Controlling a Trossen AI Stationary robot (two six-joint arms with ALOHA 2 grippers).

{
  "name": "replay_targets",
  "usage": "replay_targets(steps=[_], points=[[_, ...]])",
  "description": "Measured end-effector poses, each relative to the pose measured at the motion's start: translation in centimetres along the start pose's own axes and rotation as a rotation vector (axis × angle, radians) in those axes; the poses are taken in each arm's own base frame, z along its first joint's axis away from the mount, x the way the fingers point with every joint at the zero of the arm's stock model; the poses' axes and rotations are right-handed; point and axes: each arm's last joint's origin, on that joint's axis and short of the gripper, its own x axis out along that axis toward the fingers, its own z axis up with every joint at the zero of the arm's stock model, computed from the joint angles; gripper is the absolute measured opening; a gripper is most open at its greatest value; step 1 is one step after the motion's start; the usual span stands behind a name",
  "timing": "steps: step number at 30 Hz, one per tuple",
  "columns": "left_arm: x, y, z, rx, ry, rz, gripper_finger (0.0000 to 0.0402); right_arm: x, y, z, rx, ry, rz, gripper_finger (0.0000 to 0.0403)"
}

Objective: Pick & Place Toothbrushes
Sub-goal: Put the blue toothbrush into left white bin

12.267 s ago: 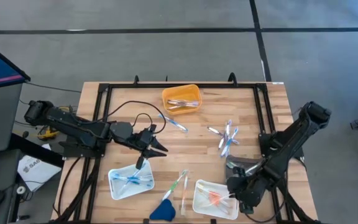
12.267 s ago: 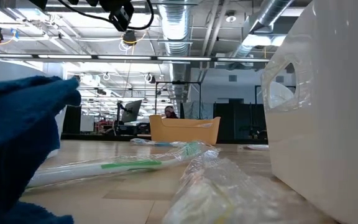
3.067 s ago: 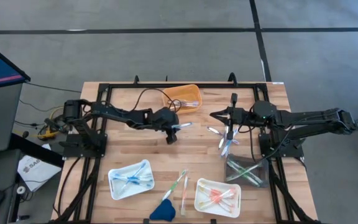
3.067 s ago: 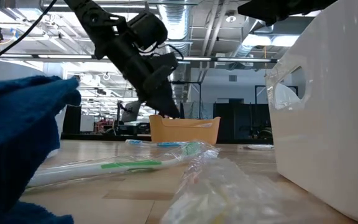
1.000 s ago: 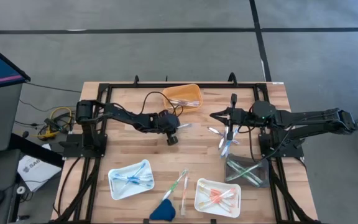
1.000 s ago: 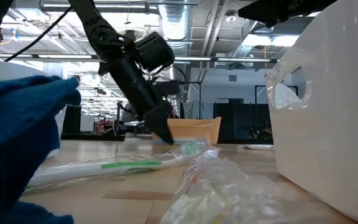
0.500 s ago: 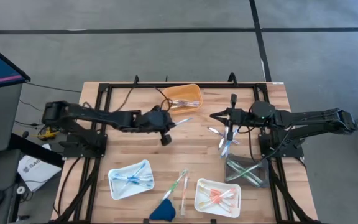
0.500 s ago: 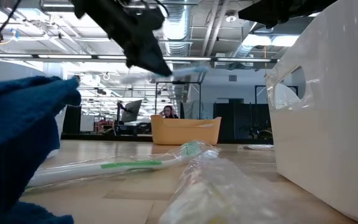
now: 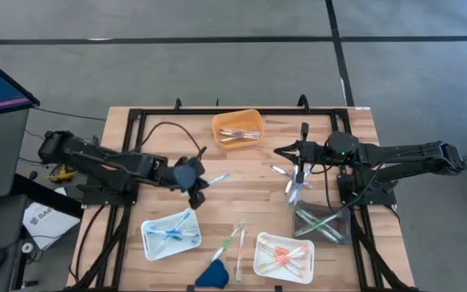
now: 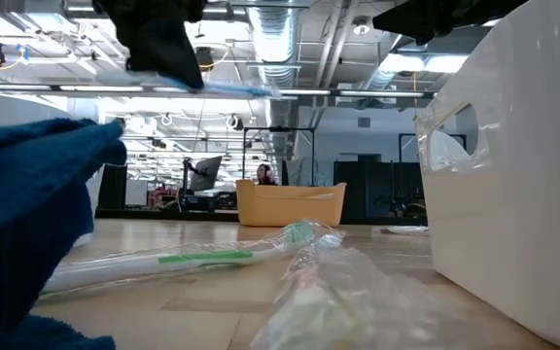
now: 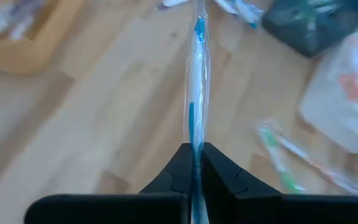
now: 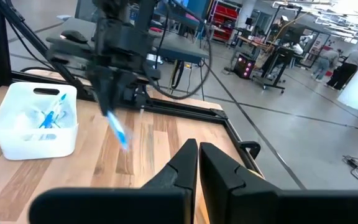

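Thin blue-and-white plastic toothbrush (image 9: 215, 178), centre-left of frame, clamped end-on in left claw (image 9: 196, 183); light, stiff, slippery.

Bare wood lies mid-table between the orange bin (image 9: 236, 128), white tray (image 9: 170, 234) and loose toothbrushes (image 9: 294, 180).

Four trays are counted on the table: an orange tray (image 9: 236, 128) at twelve o'clock, a white tray (image 9: 171, 235) at seven, another white tray (image 9: 282, 258) at five, and a dark tray (image 9: 321, 224) at four. Two arms are seen. One blue cloth (image 9: 212, 273) is seen at six.
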Motion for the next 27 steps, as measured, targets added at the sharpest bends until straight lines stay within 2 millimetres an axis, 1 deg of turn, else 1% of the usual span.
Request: replay_targets(steps=[6,13,19,22,27], points=[[-2.0,-2.2,-1.4,-0.132,-0.004,-0.092,0.0007,0.0,0.0,-0.1,0.01,0.006,0.002,0.0011],[-4.5,-4.1,-3.2,-0.313,-0.028,-0.157,0.0007,0.0,0.1,-0.4,0.005,0.046,0.012,0.0011],[-5.8,-5.8,-5.1,-0.497,0.045,-0.226,0.0007,0.0,0.2,-0.9,-0.001,0.094,0.025,0.0011],[-6.3,-6.4,-6.0,-0.596,0.087,-0.247,0.0007,-0.1,0.3,-1.1,0.036,0.113,0.027,0.0011],[-7.2,-7.3,-8.0,-0.7,0.069,-0.217,0.0007,-0.1,0.3,-1.3,0.093,0.137,0.029,0.0011]])
